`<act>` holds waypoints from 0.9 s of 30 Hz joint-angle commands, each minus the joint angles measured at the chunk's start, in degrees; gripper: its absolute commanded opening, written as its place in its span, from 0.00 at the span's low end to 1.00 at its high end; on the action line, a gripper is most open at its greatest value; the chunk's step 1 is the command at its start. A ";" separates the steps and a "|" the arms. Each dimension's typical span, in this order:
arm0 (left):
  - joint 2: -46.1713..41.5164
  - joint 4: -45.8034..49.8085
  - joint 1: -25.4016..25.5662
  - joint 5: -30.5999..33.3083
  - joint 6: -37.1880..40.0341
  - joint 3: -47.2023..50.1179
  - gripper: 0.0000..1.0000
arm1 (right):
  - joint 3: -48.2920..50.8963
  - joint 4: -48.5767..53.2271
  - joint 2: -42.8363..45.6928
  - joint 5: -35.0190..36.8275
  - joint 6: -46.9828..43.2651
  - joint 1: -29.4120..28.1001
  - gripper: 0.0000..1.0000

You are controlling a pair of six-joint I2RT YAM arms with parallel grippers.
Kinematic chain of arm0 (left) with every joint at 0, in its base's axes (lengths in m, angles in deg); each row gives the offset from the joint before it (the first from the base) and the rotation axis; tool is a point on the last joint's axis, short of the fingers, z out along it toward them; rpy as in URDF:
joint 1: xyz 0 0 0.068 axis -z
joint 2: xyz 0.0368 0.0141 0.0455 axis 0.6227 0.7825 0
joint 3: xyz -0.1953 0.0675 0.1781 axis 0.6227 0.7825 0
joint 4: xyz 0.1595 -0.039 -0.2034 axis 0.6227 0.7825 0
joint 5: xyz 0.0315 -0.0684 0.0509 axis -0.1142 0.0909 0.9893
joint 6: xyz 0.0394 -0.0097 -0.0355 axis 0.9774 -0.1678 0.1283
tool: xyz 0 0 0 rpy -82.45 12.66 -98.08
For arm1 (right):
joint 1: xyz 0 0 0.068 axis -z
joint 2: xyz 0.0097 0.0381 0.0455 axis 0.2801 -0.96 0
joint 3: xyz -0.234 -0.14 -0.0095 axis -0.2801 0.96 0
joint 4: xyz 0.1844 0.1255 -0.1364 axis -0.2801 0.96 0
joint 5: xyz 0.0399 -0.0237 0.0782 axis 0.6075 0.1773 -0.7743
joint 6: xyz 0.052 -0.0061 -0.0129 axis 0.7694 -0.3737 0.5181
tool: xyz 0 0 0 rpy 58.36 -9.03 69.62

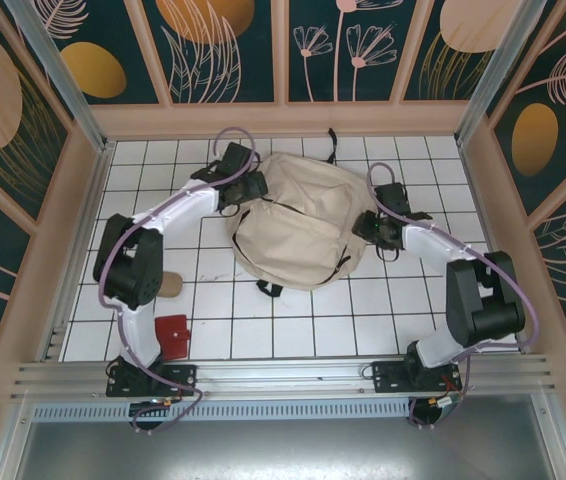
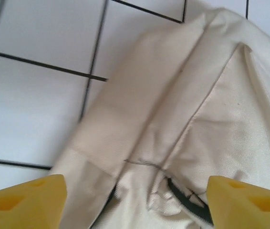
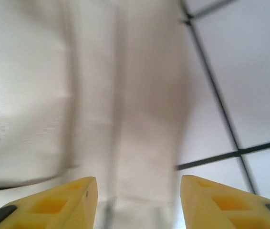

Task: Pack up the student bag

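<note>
Bag [image 1: 298,225] lies flat on the table [image 1: 143,300], toward the far side. It sits between the arms: left gripper [image 1: 246,190] at its far-left edge, right gripper [image 1: 369,228] at its right edge, both equally near. Both have jaws apart over the cloth, nothing pinched. I judge either one reaches inward to grab.

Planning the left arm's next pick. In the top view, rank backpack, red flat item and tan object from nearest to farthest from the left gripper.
1. Beige backpack: its left edge lies right at the left gripper.
2. Tan object: left side, halfway back.
3. Red flat item: left side, toward the near edge.
</note>
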 commanded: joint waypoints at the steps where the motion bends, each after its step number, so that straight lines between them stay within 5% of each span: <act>1: -9.10 0.55 -1.79 1.87 0.17 5.30 0.87 | -4.43 0.44 2.94 -4.43 -4.79 -3.64 0.56; 7: -23.09 4.96 -8.58 5.53 -5.62 22.62 0.98 | -8.45 -2.10 -0.95 -6.28 -7.56 -10.59 0.69; 16: -39.36 12.98 -14.00 7.18 -19.78 43.11 0.99 | -11.67 -3.55 -5.12 -7.92 -8.01 -13.81 0.80; 27: -35.10 18.13 -14.63 11.43 -28.20 43.39 0.98 | -11.69 -3.83 -6.52 -8.46 -6.87 -14.48 0.82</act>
